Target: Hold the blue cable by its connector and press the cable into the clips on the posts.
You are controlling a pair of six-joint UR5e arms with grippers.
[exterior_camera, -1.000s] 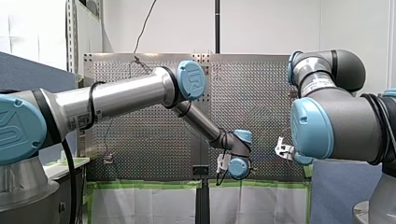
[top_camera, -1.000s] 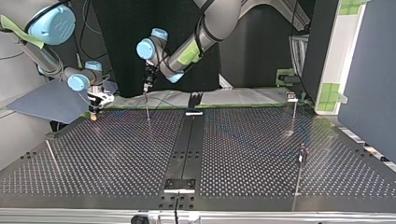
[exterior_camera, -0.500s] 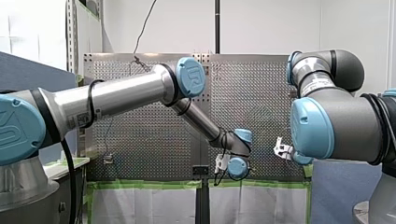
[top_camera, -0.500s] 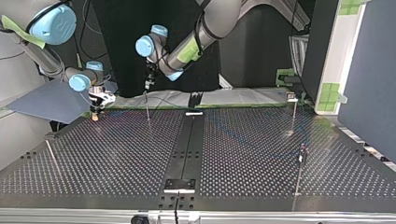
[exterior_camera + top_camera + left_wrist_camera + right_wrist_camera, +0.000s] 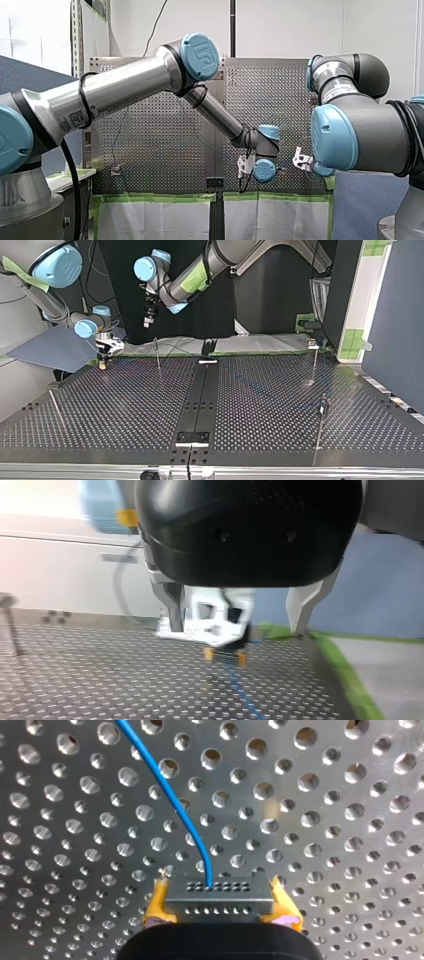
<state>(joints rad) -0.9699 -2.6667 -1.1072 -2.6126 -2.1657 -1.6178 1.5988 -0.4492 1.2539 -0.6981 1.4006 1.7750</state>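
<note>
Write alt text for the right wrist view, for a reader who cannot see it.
My right claw is shut on a dark connector, held between its yellow pads. A blue cable leaves the connector's middle and curves away ahead of the claw over the perforated metal table.

table middle: perforated table open between the posts; only the flat centre rail crosses it.
far-left post: thin, upright; my left gripper hangs clear above its top, jaws wide apart, nothing between.
right side: far-right post and near-right post apart, passable gap between.
left edge: slim rod near the rim.
far-left corner: my right gripper low at the surface; blue cable trails over the table from it.
</note>
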